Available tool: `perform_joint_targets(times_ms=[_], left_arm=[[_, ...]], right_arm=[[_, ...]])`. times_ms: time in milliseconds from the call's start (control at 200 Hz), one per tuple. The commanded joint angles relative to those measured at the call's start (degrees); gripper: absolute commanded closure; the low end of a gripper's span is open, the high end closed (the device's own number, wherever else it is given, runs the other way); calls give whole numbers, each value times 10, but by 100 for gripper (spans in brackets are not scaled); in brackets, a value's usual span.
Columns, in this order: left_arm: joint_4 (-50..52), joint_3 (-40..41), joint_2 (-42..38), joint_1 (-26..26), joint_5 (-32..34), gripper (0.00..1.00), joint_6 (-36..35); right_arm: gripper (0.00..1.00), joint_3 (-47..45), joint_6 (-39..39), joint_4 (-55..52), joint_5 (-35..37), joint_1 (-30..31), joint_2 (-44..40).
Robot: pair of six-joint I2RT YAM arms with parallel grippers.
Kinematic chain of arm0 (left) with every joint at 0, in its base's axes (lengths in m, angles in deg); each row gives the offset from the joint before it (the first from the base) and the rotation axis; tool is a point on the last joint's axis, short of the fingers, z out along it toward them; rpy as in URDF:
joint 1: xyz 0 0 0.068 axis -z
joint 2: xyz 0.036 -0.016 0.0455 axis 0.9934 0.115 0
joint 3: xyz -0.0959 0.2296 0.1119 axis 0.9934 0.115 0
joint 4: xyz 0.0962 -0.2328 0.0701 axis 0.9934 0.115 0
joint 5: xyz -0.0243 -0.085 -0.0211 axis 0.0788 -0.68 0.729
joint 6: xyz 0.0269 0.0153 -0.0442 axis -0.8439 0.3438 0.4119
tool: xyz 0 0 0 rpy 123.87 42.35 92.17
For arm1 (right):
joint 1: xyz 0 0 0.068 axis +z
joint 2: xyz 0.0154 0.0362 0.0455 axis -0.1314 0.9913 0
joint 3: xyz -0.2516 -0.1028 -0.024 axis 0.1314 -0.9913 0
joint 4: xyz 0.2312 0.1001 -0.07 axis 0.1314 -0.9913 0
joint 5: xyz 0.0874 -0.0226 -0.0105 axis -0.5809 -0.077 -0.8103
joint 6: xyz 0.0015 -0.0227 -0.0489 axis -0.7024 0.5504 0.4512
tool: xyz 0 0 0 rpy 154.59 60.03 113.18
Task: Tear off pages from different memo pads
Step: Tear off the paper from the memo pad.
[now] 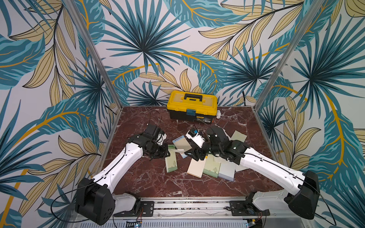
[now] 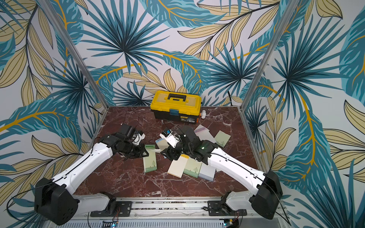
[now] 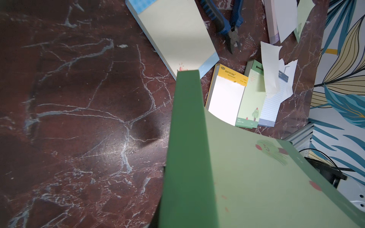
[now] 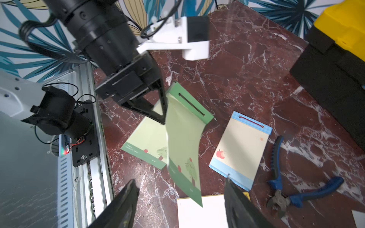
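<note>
Left tool [image 4: 161,118] pinches the header of the green paper memo pad [image 4: 146,138]; right tool [image 4: 179,180] gapes. Its curled pale-green page [image 4: 183,138] looks flimsy: take the loose foot.

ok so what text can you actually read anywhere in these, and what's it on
"EASY TO TEAR": yellow header of the cream pad; the smaller line under it is too blurred to read.
Green pad with the lifted page: white footer print, blurred.
Other green pad: footer print too small.
Lined pad: dark label, unreadable.
Toolbox: front sticker too small.
</note>
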Motion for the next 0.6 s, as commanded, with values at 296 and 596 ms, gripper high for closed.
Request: perform_joint_targets(times_ms=[296,596], left_arm=[[6,-13,-8,2,-30,100,-45],[8,-10,-16,1,-41,100,-113]], right_arm=[[72,30,27,2,30,26,68],[100,42,31,-28,5,24,59]])
